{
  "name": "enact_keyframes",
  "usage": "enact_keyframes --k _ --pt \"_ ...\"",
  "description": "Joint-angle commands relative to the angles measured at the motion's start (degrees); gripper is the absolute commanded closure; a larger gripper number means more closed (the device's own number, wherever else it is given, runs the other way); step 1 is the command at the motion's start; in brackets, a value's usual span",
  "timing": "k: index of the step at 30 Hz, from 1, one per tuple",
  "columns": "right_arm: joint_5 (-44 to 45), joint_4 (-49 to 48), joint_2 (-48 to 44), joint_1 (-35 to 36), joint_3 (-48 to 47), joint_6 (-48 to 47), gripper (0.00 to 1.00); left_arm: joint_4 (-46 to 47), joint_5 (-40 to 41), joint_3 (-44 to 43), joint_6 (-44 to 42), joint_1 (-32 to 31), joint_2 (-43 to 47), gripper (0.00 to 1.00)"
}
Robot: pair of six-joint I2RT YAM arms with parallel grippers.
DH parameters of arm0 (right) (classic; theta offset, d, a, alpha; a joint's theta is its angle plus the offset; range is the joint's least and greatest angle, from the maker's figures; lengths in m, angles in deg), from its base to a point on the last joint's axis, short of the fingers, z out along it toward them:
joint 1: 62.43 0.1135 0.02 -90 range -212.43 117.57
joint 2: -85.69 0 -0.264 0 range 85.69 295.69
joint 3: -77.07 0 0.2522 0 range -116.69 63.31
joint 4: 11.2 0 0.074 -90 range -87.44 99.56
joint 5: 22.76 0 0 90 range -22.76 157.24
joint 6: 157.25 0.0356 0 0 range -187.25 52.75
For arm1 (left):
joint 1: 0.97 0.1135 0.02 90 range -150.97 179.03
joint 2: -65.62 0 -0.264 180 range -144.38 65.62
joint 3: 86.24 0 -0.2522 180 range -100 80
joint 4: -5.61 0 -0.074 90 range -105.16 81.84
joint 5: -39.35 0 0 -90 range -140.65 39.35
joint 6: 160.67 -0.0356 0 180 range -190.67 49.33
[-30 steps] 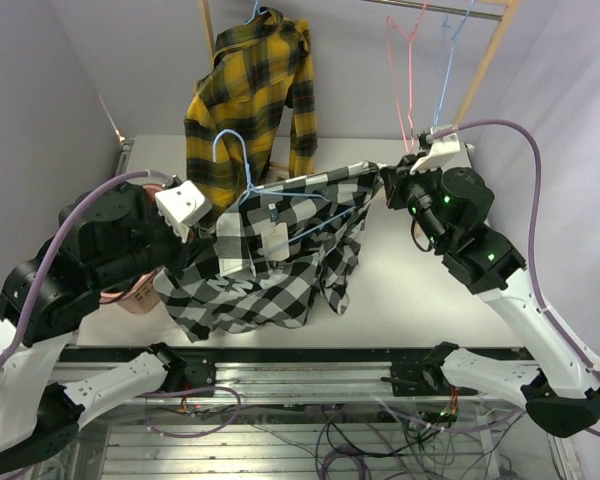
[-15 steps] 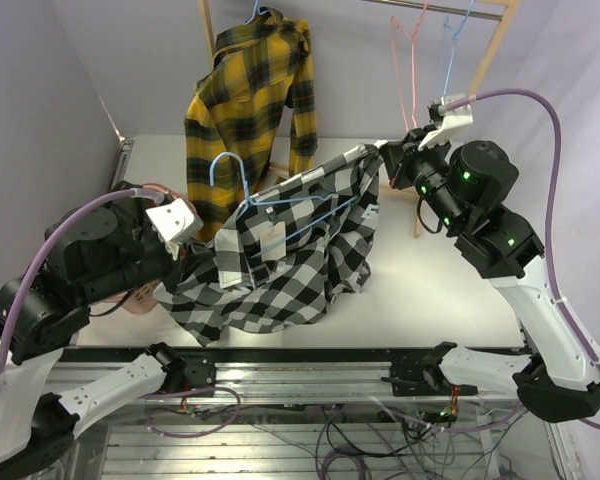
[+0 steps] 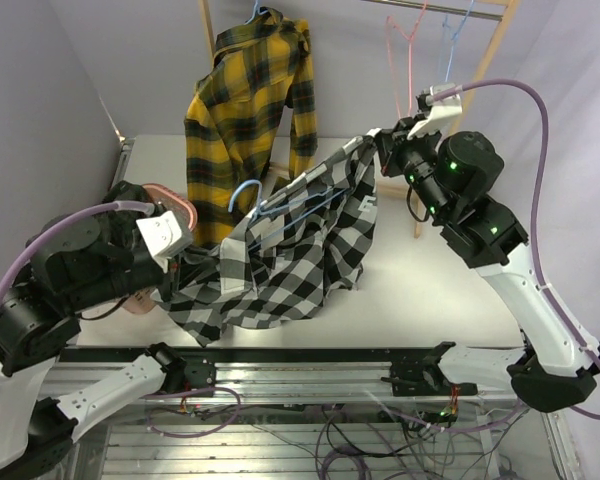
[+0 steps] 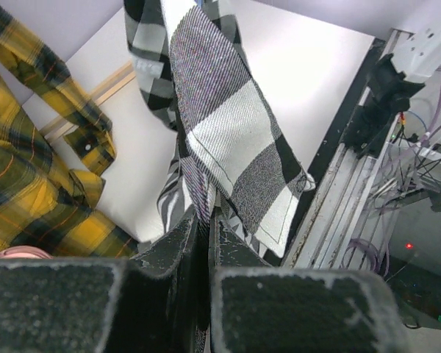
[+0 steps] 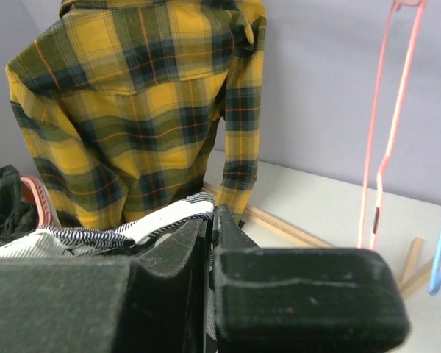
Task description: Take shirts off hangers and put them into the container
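The left jaws are clamped on a corner of the checked shirt point(image 3: 300, 270), which is held stretched above the worktop point(image 3: 400, 290) to the right jaws, pinched on its far edge; the yellow plaid shirt point(image 3: 245, 100) is hung behind

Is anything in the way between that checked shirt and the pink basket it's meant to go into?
Yes. The light blue hanger is still inside the checked shirt, and from above the left arm covers most of the basket.

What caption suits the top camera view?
Left gripper and right gripper hold the checked shirt stretched, blue hanger inside.
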Motion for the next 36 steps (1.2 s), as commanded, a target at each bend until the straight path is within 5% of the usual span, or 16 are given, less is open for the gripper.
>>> enact_keyframes --k 1,8,17,19,21,23,36 --pt "6.2 -6.0 0.6 -1.8 -2.6 -1.9 1.0 -2.1 -6.7 -0.2 -0.6 0.2 4.1 0.93" --pt "-3.6 -1.6 -3.6 -1.8 0.8 3.2 1.0 0.8 -0.8 1.1 2.4 0.2 4.5 0.93" --pt "-15.9 1.9 -9.7 -1.8 8.8 6.1 1.0 7.7 -6.6 1.9 5.6 0.3 4.5 0.93" --pt "-18.1 2.6 -10.8 -1.8 10.5 6.7 0.93 9.0 -7.6 1.6 6.7 0.2 4.1 0.93" --pt "-19.5 1.9 -12.4 -1.8 13.4 7.0 0.68 11.0 -8.9 1.6 8.2 0.2 4.0 0.93" --pt "-20.6 0.4 -15.3 -1.8 16.8 7.4 0.55 12.7 -11.0 1.1 9.6 0.2 3.4 0.93" --pt "-26.6 7.6 -26.0 -1.8 19.6 11.7 0.51 14.1 -8.0 -1.9 11.9 0.3 0.9 0.93"
